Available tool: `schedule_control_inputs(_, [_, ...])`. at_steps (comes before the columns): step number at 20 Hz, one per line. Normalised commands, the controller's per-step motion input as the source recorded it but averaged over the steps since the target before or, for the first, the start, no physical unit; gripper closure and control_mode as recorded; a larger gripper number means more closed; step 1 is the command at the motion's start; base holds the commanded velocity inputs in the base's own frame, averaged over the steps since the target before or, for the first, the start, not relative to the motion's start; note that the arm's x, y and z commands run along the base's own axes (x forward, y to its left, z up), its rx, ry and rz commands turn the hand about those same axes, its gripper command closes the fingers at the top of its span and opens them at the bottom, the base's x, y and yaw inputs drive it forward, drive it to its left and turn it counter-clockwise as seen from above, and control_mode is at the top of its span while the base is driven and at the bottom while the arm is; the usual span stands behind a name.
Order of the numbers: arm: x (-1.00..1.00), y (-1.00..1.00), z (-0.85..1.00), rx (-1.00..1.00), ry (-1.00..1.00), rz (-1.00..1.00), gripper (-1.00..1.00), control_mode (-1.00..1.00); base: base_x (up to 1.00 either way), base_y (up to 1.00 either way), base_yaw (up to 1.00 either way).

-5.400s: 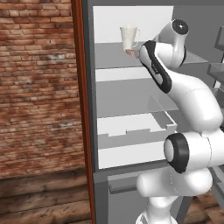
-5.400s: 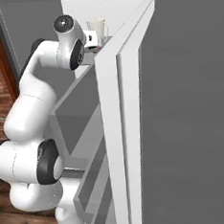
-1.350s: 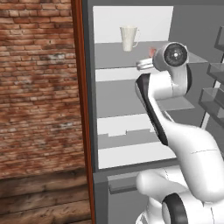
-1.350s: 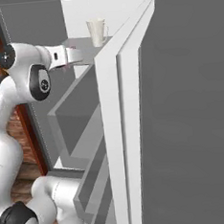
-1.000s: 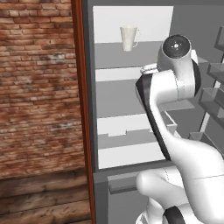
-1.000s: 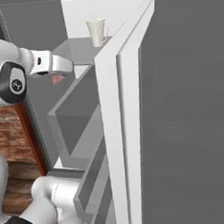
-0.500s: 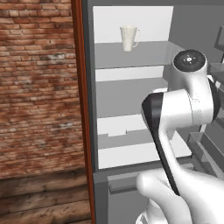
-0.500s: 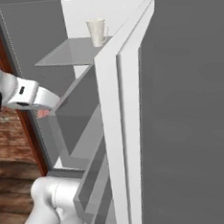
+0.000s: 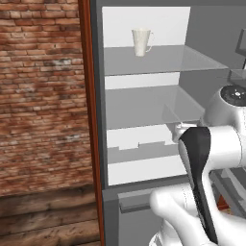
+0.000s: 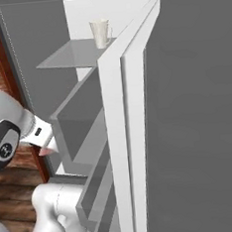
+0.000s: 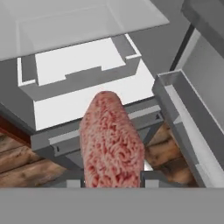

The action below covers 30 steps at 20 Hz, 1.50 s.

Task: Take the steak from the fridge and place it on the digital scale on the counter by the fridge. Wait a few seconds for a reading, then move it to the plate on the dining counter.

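The hand (image 10: 47, 146) is seen pinching the steak (image 11: 111, 142), carried clear of the fridge (image 9: 144, 103) in front of its open lower shelves. The scale stage is judged pending: a swing toward the surface is called for.

Mottled pinkish-red steak (image 11: 111, 140), white-walled grey fridge (image 9: 144, 19), cream jug (image 9: 141, 42), red brick wall (image 9: 41, 91).

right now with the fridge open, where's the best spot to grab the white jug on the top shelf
Take the jug by its round body, coming in level through the fridge's open front. It stands upright on the top shelf, handle off to one side, so the plain walls are free to close on. For now the hand is full with the steak.
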Motion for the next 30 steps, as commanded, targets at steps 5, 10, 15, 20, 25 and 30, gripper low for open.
schedule_control_inputs(5, [0.0, -0.04, -0.46, 0.23, 0.16, 0.02, 1.0, -1.0, 0.0, 0.0, 0.0])
schedule_control_inputs(10, [0.01, 0.0, -0.23, 0.08, 0.14, 0.0, 1.0, -1.0, 0.0, 0.0, 0.0])
schedule_control_inputs(15, [0.0, 0.0, 0.0, 0.0, 0.0, 0.0, 1.0, 1.0, -0.5, 0.29, -0.13])
schedule_control_inputs(20, [0.0, 0.0, 0.0, 0.0, 0.0, 0.0, 1.0, 1.0, -0.97, 0.58, -0.26])
schedule_control_inputs(25, [0.0, 0.0, 0.0, 0.0, 0.0, 0.0, 1.0, 1.0, -1.0, 0.79, -0.43])
schedule_control_inputs(30, [0.0, 0.0, 0.0, 0.0, 0.0, 0.0, 1.0, 1.0, -1.0, 0.66, -0.54])
